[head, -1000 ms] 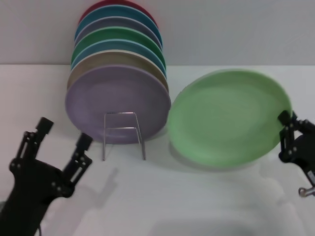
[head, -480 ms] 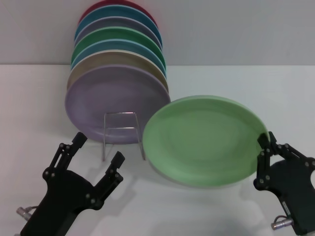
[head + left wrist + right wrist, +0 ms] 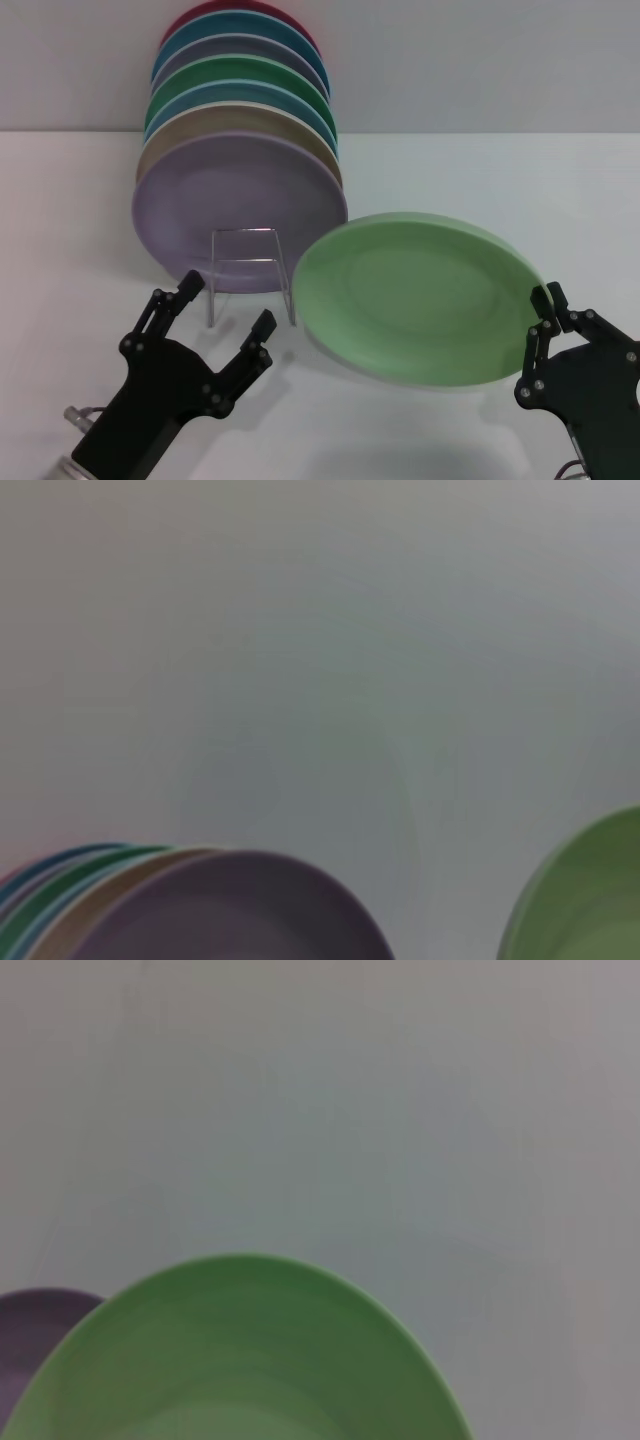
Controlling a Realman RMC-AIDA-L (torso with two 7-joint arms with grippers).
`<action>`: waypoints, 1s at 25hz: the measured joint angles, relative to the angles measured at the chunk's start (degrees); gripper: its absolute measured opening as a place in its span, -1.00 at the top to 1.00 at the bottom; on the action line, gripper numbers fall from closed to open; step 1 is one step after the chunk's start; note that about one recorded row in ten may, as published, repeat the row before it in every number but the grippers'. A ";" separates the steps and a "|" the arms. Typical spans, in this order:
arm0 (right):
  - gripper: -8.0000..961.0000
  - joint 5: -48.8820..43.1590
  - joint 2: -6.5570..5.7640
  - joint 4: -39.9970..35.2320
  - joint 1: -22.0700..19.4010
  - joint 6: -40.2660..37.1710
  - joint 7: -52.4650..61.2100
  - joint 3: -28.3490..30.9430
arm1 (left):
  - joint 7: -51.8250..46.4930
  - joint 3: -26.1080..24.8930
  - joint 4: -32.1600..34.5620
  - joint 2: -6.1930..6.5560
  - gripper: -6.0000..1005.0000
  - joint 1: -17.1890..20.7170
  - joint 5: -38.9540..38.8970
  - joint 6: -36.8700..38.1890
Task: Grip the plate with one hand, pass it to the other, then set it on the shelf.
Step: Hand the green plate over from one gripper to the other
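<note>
The light pastel-green plate [image 3: 420,297] hangs tilted in the air at centre right of the head view. My right gripper [image 3: 546,312] is shut on its right rim. The plate also shows in the right wrist view [image 3: 240,1360] and at the edge of the left wrist view [image 3: 590,900]. My left gripper [image 3: 225,305] is open and empty at lower left, just left of the plate's near edge and not touching it. The silver wire rack's front loop [image 3: 248,270] stands in front of the lilac plate [image 3: 240,205].
Several coloured plates stand on edge in the rack behind the lilac plate [image 3: 240,910], among them a darker green plate [image 3: 240,80], against a grey back wall. The white table [image 3: 480,180] stretches right of the rack.
My right gripper has carried the green plate left toward the middle. My left gripper has come down and moved right, toward the plate's left edge, staying open.
</note>
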 joint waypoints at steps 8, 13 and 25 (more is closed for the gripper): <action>0.94 0.06 -0.16 0.17 0.39 0.24 -2.34 -1.08 | 2.42 0.03 -1.98 -0.05 -0.59 -1.56 0.00 -4.71; 0.94 0.09 -0.14 -0.10 0.65 0.59 -2.87 -1.30 | 3.02 -0.11 -2.55 -0.04 -0.59 -2.38 0.00 -6.73; 0.94 0.10 -0.04 -0.50 1.51 1.63 -2.94 -2.07 | 2.30 -1.88 -3.17 -0.06 -0.59 -4.10 -0.39 -9.43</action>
